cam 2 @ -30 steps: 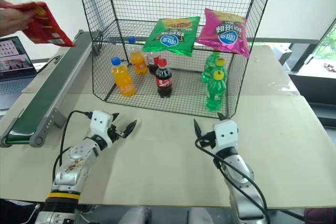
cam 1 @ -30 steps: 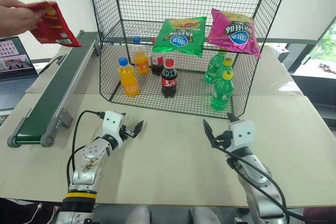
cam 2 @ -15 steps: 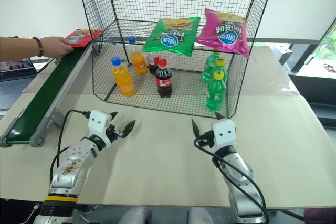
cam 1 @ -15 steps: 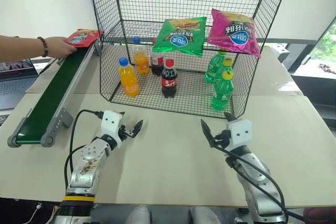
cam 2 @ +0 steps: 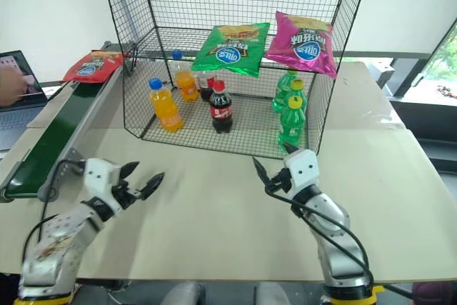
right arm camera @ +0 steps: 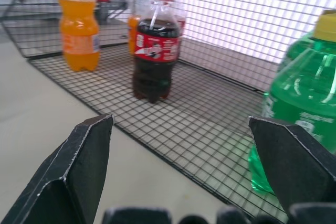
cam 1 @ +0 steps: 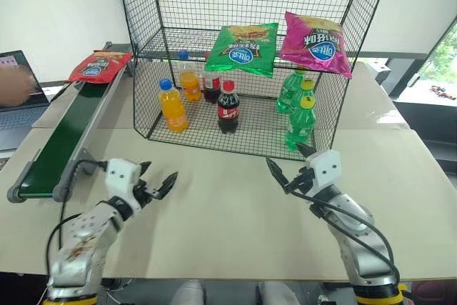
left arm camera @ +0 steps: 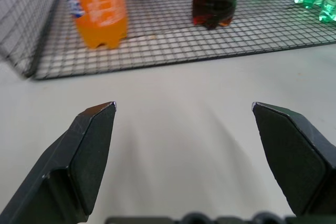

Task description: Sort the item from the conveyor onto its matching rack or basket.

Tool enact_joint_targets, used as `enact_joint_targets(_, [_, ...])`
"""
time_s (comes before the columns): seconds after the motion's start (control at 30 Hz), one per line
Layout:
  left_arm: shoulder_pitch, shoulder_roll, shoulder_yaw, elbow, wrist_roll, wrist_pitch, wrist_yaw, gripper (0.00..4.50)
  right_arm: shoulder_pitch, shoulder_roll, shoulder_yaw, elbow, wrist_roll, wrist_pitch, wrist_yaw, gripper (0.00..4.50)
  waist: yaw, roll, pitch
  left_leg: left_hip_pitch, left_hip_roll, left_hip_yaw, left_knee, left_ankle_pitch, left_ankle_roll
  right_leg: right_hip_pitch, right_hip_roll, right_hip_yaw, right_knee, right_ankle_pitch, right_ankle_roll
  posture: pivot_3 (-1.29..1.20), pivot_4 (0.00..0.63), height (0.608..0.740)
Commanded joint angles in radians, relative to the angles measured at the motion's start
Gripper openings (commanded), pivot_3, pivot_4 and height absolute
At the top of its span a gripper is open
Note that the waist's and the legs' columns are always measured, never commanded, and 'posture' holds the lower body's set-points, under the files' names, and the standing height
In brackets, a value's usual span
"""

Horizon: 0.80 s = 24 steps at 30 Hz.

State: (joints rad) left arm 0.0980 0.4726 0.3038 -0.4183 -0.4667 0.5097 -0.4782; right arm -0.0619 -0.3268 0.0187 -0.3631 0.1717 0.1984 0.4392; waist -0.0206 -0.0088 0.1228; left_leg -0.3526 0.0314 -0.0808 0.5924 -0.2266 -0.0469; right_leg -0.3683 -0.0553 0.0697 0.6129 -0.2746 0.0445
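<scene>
From the head cameras, the red snack bag (cam 1: pixel 99 66) lies flat on the far end of the conveyor (cam 1: pixel 64 137), which runs along the left edge of the counter (cam 1: pixel 235 212). A person's hand (cam 1: pixel 16 87) sits just past that edge, beside a laptop (cam 1: pixel 18 105), apart from the bag. The rack (cam 1: pixel 250 55) stands at the middle of the counter toward its far edge; a green bag (cam 1: pixel 244 48) and a magenta bag (cam 1: pixel 314 44) lie on its middle tier, and orange, cola and green bottles stand on its bottom tier. The left gripper (cam 1: pixel 156 187) hangs over the near left part of the counter, its fingers spread wide with nothing between them. The right gripper (cam 1: pixel 289 169) hangs just before the rack's near right corner, fingers likewise wide apart and empty.

In the left wrist view, the two fingers (left arm camera: pixel 89 150) stand far apart over bare counter, facing an orange bottle (left arm camera: pixel 97 6) and a cola bottle (left arm camera: pixel 215 1) on the rack's bottom tier.

In the right wrist view, the fingers (right arm camera: pixel 79 166) are spread wide, holding nothing, and point at the cola bottle (right arm camera: pixel 155 51), with a green bottle (right arm camera: pixel 304 103) close by.
</scene>
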Motion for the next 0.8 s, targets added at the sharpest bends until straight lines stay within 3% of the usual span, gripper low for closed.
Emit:
enact_joint_targets(0.03, [0.023, 0.012, 0.162, -0.112, -0.175, 0.111, 0.043, 4.41, -0.047, -0.033, 0.001, -0.090, 0.104, 0.051, 0.091, 4.50, 0.001, 0.000, 0.000, 0.000, 0.000, 0.000, 0.000, 0.000, 0.000, 0.000, 0.000, 0.000, 0.000, 0.000, 0.000, 0.00, 0.150, 0.738])
enact_joint_targets(0.23, [0.055, 0.004, 0.524, -0.136, -0.646, 0.248, 0.277, 4.41, -0.189, -0.081, 0.036, -0.123, 0.306, 0.167, 0.272, 4.50, -0.003, -0.001, 0.000, 0.000, 0.001, 0.000, 0.001, -0.001, 0.001, 0.001, 0.001, 0.000, 0.000, -0.001, 0.001, 0.00, 0.150, 0.738])
enact_joint_targets(0.37, [0.125, -0.039, 0.716, -0.008, -0.991, 0.200, 0.471, 4.41, -0.300, -0.076, 0.090, -0.055, 0.349, 0.172, 0.384, 4.50, -0.005, -0.001, 0.000, 0.001, 0.001, 0.000, 0.001, -0.001, 0.002, 0.001, 0.000, 0.000, 0.000, 0.000, -0.001, 0.00, 0.150, 0.738])
enact_joint_targets(0.6, [0.157, -0.067, 0.766, 0.145, -1.281, 0.123, 0.602, 4.41, -0.406, -0.046, 0.132, 0.031, 0.361, 0.141, 0.502, 4.50, 0.015, -0.006, -0.003, 0.001, 0.000, -0.001, 0.003, -0.001, 0.002, 0.001, -0.001, -0.001, 0.000, 0.001, -0.001, 0.00, 0.150, 0.738])
enact_joint_targets(0.8, [0.154, -0.006, 0.729, 0.317, -1.401, 0.164, 0.611, 4.41, -0.443, 0.004, 0.164, 0.065, 0.348, 0.102, 0.547, 4.50, 0.007, -0.008, -0.004, 0.001, 0.000, -0.001, 0.003, -0.001, 0.002, 0.000, 0.000, -0.001, 0.001, 0.001, -0.002, 0.00, 0.150, 0.738])
